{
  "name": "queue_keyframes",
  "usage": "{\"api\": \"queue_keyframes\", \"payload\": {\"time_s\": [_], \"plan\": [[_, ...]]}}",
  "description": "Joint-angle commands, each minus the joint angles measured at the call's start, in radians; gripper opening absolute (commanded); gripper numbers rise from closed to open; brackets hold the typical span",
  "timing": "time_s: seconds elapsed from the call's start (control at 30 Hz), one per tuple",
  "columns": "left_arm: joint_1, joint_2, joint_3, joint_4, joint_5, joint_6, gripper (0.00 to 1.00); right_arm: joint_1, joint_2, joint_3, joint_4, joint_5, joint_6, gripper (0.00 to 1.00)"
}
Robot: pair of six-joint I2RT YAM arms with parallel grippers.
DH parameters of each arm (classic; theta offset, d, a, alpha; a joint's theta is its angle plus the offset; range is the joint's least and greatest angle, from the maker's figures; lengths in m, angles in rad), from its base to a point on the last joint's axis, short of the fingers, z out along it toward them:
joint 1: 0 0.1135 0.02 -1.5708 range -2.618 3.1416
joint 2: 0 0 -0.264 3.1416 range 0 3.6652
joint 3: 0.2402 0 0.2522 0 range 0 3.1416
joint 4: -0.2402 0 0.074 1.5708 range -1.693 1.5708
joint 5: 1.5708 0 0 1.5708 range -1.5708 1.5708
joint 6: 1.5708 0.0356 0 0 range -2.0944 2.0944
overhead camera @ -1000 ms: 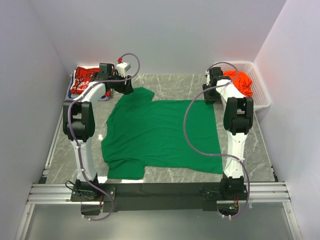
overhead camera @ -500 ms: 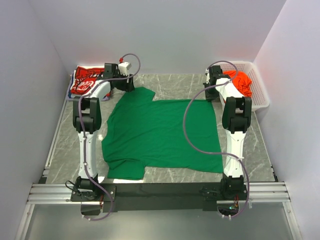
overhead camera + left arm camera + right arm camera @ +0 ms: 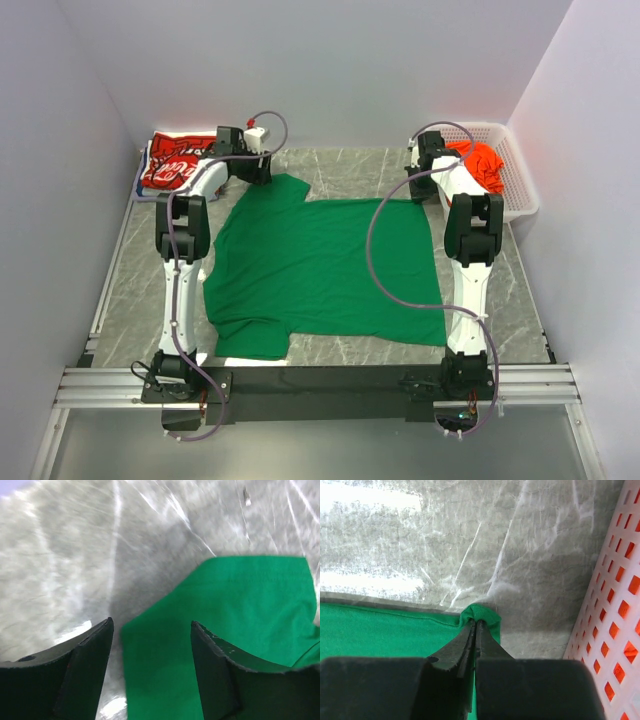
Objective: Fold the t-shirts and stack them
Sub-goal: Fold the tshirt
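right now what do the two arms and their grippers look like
Both are white with black joint housings: left arm, right arm. A greyish-purple cable loops along each. The left gripper and right gripper have matte black, wedge-shaped fingers. No markings show.

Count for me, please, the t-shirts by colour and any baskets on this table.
green t-shirt: 1
red t-shirt, white print: 1
orange t-shirt, in the basket: 1
white basket: 1
Total: 4 things, 3 of them t-shirts. The pale edges under the red one are too small to identify.
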Motion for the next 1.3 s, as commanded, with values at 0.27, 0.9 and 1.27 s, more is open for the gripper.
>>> {"api": "queue_keyframes", "payload": {"time_s": [0.27, 0.9, 1.27], "plan": [[-0.021, 0.066, 0.106, -0.071, 0.041, 0.084, 0.28, 0.018, -0.05, -0.017, -0.042, -0.014, -0.036, 0.0], [0.054, -0.259, -0.12, 0.179, 0.123, 0.091, 0.0, 0.015, -0.184, 0.033, 0.032, -0.04, -0.093, 0.0], [0.088, -0.426, -0.275, 0.194, 0.196, 0.146, 0.0, 0.009, -0.299, -0.092, 0.052, -0.086, -0.125, 0.0]]}}
